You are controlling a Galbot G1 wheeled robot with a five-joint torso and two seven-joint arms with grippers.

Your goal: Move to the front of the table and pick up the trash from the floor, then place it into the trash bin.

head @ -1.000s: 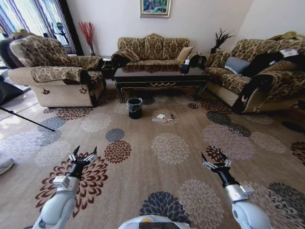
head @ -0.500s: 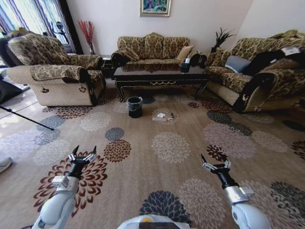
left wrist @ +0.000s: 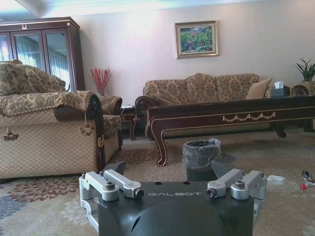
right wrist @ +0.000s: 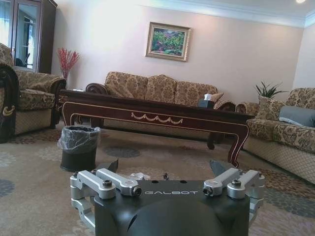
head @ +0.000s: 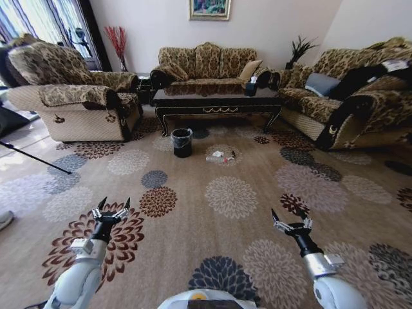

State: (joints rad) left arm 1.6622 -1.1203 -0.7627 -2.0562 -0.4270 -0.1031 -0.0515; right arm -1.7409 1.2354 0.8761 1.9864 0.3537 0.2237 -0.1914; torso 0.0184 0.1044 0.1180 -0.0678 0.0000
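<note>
The dark glossy table (head: pixel 219 103) with gold trim stands far ahead between the sofas. In front of it on the carpet is the black trash bin (head: pixel 182 142) with a clear liner. Right of the bin lies the trash (head: pixel 219 156): a white paper wad and a clear bottle. The left wrist view shows the trash bin (left wrist: pixel 202 154), the table (left wrist: pixel 221 115) and the red-capped bottle (left wrist: pixel 285 184). My left gripper (head: pixel 111 206) and right gripper (head: pixel 288 219) hover over the carpet, well short of the trash. Both are open and hold nothing.
An armchair (head: pixel 71 103) stands to the left, a sofa (head: pixel 206 64) behind the table and another sofa (head: pixel 347 103) to the right. A tissue box (head: pixel 250 90) sits on the table. A dark tripod leg (head: pixel 35 158) crosses the floor at left. Patterned carpet (head: pixel 230 196) lies between me and the trash.
The whole head picture has shifted slightly, so the camera has moved a little. Both arms keep the same pose and both grippers stay open.
</note>
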